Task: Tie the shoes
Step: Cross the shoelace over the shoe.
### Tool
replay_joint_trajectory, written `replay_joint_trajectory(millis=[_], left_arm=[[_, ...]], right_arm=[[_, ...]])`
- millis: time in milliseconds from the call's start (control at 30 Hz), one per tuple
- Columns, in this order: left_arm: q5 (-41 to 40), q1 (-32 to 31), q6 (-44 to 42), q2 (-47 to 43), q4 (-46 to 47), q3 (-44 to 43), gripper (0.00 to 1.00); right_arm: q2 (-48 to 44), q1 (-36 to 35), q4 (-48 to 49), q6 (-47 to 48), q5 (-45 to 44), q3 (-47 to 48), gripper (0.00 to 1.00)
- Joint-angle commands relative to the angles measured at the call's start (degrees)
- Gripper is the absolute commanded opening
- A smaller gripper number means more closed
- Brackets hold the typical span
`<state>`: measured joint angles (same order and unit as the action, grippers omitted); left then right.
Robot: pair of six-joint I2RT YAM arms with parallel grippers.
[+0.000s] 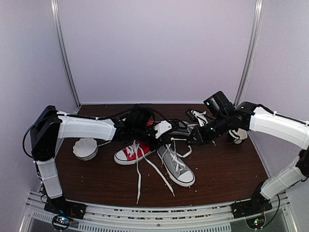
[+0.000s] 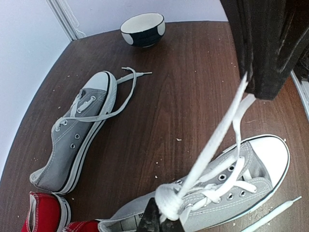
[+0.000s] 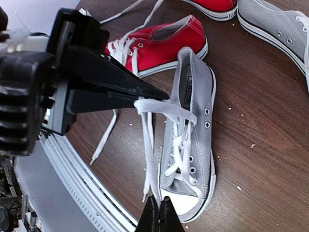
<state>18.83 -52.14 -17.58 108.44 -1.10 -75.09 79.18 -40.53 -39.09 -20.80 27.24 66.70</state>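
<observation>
Metal rail (image 1: pixel 154 207) along the near edge, nearest grey shoe (image 1: pixel 176 167) with toe toward it, bare table (image 1: pixel 227 169) to its right, white lace (image 2: pixel 212 145) pinched taut between left gripper (image 3: pixel 159 95) and right gripper (image 2: pixel 253 87), inner label unreadable, red sneaker (image 1: pixel 129 152) alongside, second grey shoe (image 2: pixel 77 133) beyond, patterned bowl (image 2: pixel 143 29) near the far corner

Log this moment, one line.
left pincer: shut on lace | right pincer: shut on lace | grey shoe: not yet tied
</observation>
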Motion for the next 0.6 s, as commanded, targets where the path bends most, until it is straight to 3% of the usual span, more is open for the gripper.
replay_joint_trajectory(millis=[0,133,233,333,433,500,567], left_arm=[[-4.5,1.6,-1.4,2.7,-5.7,-1.1,0.00],[-4.6,1.3,-1.9,3.0,-7.0,-2.2,0.00],[-4.3,1.3,-1.9,3.0,-7.9,-2.5,0.04],[-2.2,1.3,-2.4,2.0,-10.6,-3.0,0.42],[-2.4,1.3,-2.4,-0.6,-10.7,-1.3,0.71],[-2.8,1.5,-3.0,-2.5,-11.0,0.6,0.79],[-3.9,1.7,-3.6,-3.2,-12.0,2.2,0.81]], right_arm=[[2.9,0.3,-7.8,7.5,-4.4,1.8,0.00],[7.6,1.0,-10.8,10.8,-12.6,4.6,0.00],[8.8,1.5,-7.1,11.7,-8.5,3.9,0.00],[10.3,1.5,-4.3,12.7,-5.8,3.9,0.00],[12.1,1.5,-2.9,13.3,-3.8,4.3,0.00],[12.9,1.5,-2.5,13.6,-2.6,4.7,0.00],[12.9,1.5,-1.8,13.8,-1.9,4.5,0.00]])
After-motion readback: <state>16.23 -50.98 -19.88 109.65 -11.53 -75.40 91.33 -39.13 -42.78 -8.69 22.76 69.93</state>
